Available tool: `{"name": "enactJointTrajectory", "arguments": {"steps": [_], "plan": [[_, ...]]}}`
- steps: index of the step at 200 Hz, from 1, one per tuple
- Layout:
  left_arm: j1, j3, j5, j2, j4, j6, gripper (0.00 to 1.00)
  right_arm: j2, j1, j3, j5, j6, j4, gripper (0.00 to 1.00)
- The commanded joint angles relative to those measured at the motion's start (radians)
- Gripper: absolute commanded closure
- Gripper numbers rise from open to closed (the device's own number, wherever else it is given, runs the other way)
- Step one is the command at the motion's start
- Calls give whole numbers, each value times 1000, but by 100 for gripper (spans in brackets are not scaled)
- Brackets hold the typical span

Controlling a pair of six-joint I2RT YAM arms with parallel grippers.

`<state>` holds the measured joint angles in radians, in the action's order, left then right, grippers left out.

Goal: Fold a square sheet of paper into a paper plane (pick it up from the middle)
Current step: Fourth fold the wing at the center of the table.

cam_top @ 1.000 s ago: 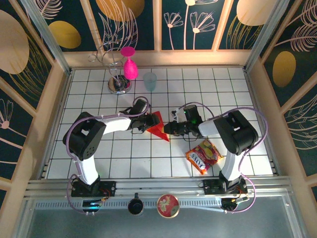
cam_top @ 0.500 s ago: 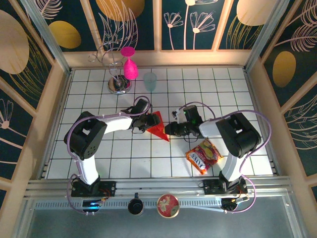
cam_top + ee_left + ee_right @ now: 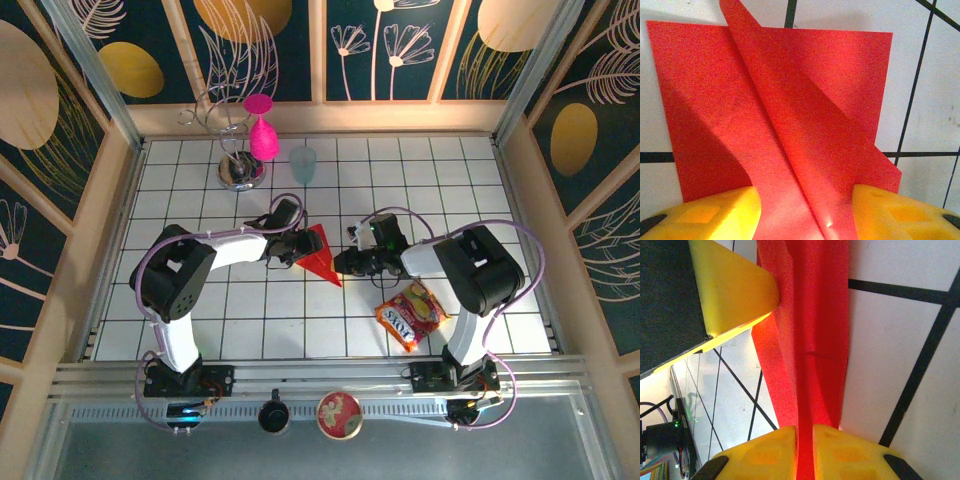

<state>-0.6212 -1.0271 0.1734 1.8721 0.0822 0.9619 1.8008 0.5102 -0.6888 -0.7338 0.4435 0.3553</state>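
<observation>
The red sheet of paper lies partly folded on the white grid table, with a sharp point toward the front. In the left wrist view the paper shows a raised centre crease and overlapping flaps. My left gripper is at its left edge; here the left gripper stands open, its yellow fingers wide on either side of the crease. My right gripper is at the paper's right side. Close up, the right gripper is shut on a standing fold of the paper.
A red-and-yellow snack packet lies in front of the right arm. At the back left are a pink goblet, a metal stand and a pale blue cup. A round tin sits on the front ledge.
The right gripper's jaws have closed tighter on the paper's fold. Both arms and the paper have hardly shifted.
</observation>
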Motion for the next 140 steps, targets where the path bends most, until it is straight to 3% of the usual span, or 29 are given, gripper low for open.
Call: {"name": "enactJointTrajectory", "arguments": {"steps": [1,140], "plan": [[9,61,-81,120,157,-10,46,26,4,10,-10,-8,3,84],[8,39,-85,139,169,-19,47,-78,4,78,-35,-70,-74,76]]}}
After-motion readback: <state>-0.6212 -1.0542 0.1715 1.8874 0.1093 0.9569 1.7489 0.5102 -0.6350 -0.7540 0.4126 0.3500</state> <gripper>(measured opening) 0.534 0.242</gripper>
